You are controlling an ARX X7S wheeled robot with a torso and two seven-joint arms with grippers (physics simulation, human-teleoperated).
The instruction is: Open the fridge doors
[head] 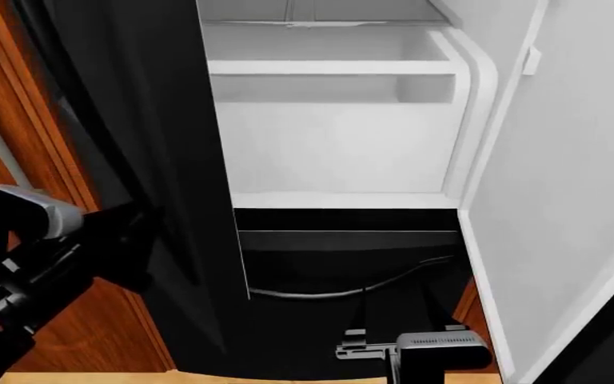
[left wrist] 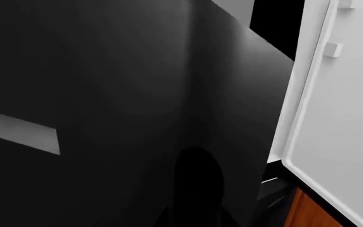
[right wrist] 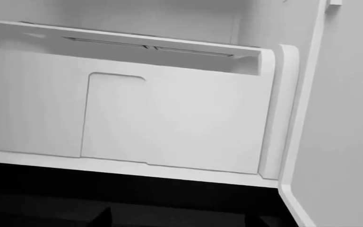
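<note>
Looking from the head camera, you see both fridge doors swung out. The left door [head: 169, 160], glossy black, stands edge-on at the left of the white interior [head: 334, 144]; the right door [head: 574, 200] shows its white inner lining at the right. Your left gripper [head: 125, 240] is close against the black outer face of the left door, but it is dark on dark, so I cannot tell if its fingers are spread or closed. Your right gripper [head: 355, 350] is low, in front of the black drawer front [head: 350, 264] with its curved silver handle [head: 339, 290]; its state I also cannot tell. A reddish wooden cabinet [head: 19, 136] stands at the far left.
</note>
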